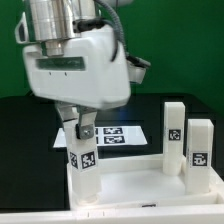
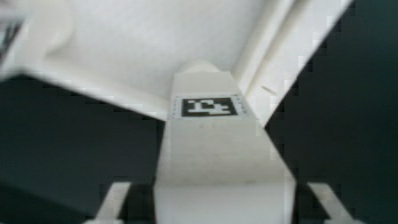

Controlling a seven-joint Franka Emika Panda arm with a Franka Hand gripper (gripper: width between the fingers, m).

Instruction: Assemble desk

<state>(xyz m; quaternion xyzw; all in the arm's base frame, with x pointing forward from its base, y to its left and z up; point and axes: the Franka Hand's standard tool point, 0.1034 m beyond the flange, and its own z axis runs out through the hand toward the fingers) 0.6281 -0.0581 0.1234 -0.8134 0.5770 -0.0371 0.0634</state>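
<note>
The white desk tabletop [image 1: 135, 185] lies at the front, rim up. One white tagged leg [image 1: 82, 160] stands upright at its corner on the exterior view's left. Two more legs [image 1: 173, 125] [image 1: 200, 147] stand at its corners on the exterior view's right. My gripper [image 1: 82, 128] hangs over the top of the first leg. In the wrist view this leg [image 2: 217, 150] runs between my fingers [image 2: 118, 203], with its tag facing the camera. A dark finger pad shows on each side of it, and the jaws are closed on it. The tabletop [image 2: 125, 55] lies beyond.
The marker board [image 1: 112, 134] lies flat on the black table behind the tabletop, partly hidden by my gripper. A green wall backs the scene. The arm's white body [image 1: 75, 65] fills the upper part of the exterior view's left.
</note>
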